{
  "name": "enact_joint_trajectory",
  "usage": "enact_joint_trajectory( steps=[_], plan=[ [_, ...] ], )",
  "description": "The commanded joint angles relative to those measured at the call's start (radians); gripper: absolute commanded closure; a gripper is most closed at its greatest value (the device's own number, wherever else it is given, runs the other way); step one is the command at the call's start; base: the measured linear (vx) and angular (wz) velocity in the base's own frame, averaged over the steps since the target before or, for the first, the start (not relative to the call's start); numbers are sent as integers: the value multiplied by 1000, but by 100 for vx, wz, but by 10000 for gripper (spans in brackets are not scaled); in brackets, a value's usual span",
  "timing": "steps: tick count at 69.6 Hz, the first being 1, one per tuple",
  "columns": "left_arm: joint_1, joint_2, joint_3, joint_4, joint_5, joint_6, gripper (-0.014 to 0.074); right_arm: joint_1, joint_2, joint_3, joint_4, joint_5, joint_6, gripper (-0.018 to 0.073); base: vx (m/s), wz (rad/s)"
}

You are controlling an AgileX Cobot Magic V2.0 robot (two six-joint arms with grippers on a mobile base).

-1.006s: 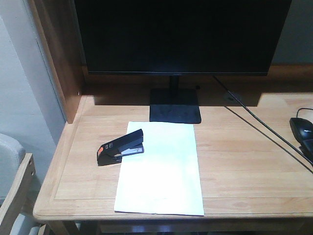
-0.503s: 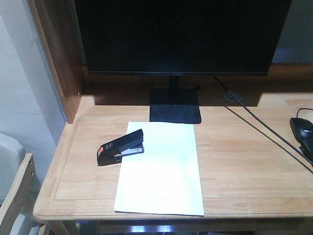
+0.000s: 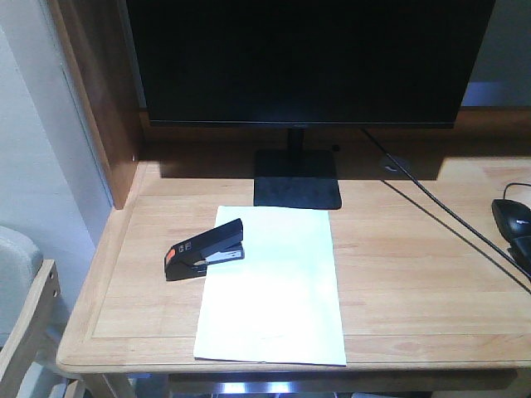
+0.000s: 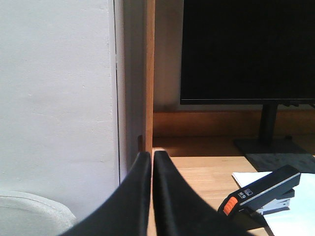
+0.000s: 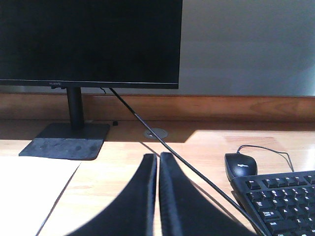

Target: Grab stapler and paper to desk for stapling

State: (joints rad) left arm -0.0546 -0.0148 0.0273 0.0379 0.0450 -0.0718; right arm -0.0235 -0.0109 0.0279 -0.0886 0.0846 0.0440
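From my left wrist view the left gripper (image 4: 151, 162) has its two black fingers pressed together, only a hairline gap, nothing between them. It hangs off the desk's left edge by the white wall and touches nothing I can see. Right gripper (image 5: 158, 164) is the same: fingers closed tip to tip, empty, in front of the desk (image 3: 415, 265), in line with the space between the paper and the keyboard (image 5: 285, 199).

Stapler (image 3: 205, 248) lies on the desk, orange end pointing front-left, its nose overlapping the left edge of the paper (image 3: 272, 290). Paper lies flat in the middle, far edge just in front of the monitor stand (image 3: 297, 191), near edge reaching the desk's front rim.

Room: bare wood left of the stapler up to the raised rim, and a wide bare strip right of the paper. A black cable (image 3: 448, 220) crosses that strip diagonally toward the mouse (image 5: 241, 165). The monitor (image 3: 303, 62) overhangs the back.
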Motion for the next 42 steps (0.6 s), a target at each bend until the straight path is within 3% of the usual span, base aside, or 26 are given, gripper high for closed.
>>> enact_joint_trajectory(
  steps=[1, 42],
  plan=[
    [-5, -12, 29, -2, -74, -2, 603, -7, -14, 3, -12, -71, -1, 568, 0, 0],
    [-5, -12, 29, -2, -74, -2, 603, -7, -14, 3, -12, -71, -1, 568, 0, 0]
  ],
)
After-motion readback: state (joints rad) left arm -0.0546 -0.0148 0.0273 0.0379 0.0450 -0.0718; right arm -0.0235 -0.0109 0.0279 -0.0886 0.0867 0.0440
